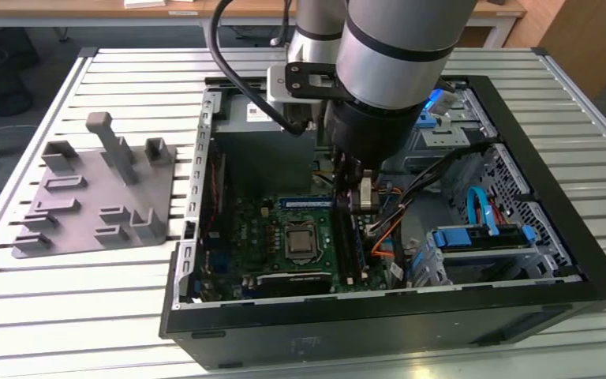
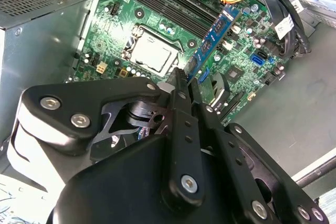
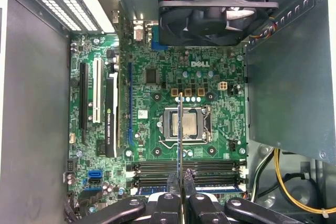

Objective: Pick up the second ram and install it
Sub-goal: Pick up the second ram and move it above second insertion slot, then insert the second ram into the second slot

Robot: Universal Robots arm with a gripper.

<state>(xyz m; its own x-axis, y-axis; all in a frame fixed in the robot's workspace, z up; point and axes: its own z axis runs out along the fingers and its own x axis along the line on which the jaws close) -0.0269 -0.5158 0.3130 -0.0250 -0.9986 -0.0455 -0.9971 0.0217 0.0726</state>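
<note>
- Slatted counter [image 1: 124, 284], open case [image 1: 387, 325] at frame centre.
- Claw [image 2: 185, 80] clamps the ram [image 2: 215, 38] above the board [image 3: 152, 119]: seemingly the carrying stage.
- Seating needs it lined along a socket [image 3: 210, 167].

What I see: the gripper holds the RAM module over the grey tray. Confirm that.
Wrong: not over the grey tray. The gripper holds the RAM module over the motherboard inside the computer case, as the exterior view shows.

White logo lettering on motherboard [image 3: 152, 129], small white sticker [image 3: 142, 114], tiny print illegible
</note>
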